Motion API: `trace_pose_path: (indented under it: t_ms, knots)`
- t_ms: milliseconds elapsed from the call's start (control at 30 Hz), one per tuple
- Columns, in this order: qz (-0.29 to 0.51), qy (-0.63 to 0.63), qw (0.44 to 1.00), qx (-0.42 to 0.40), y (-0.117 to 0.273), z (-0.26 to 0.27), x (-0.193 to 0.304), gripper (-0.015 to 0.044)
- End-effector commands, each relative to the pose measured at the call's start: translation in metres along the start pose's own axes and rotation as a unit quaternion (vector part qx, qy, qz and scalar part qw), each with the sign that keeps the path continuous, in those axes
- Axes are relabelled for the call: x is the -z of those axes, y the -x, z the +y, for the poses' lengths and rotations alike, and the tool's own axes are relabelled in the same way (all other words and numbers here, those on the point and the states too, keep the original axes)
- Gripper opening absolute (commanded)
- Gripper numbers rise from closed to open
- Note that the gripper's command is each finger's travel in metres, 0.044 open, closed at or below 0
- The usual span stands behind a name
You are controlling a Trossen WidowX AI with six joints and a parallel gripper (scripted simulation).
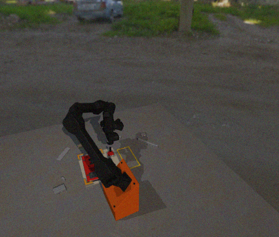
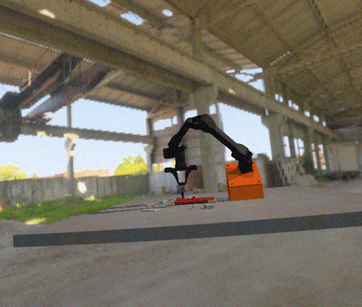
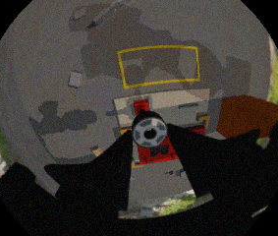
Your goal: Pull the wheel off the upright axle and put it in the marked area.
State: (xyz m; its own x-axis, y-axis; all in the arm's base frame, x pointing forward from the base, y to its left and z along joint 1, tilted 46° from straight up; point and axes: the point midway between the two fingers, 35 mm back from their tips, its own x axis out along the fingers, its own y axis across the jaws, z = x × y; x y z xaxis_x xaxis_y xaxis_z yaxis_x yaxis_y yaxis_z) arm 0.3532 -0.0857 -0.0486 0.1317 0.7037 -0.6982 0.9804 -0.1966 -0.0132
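Above the upright axle (image 1: 110,148), the gripper (image 3: 150,137) pinches the wheel (image 3: 149,132), apparently lifted free of it.

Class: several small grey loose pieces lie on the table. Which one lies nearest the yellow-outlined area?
The long grey piece with a rounded end, just beyond the yellow outline. The other grey pieces lie apart from the red fixture.

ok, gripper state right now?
Gripper: closed on the wheel, held above the red fixture; not yet over the yellow marked area.
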Motion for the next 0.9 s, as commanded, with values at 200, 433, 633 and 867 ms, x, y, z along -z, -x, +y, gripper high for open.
trace_pose_path:
  t_ms: [200, 433, 633, 867]
  knots:
    - [-0.004, 0.008, 1.0, 0.006, -0.001, -0.014, -0.024, 0.0]
    - [-0.006, 0.006, 1.0, 0.005, 0.002, -0.03, -0.051, 0.0]
    - [-0.006, 0.006, 1.0, 0.004, 0.004, -0.045, -0.072, 0.0]
    - [-0.005, 0.006, 1.0, 0.004, 0.005, -0.06, -0.09, 0.0]
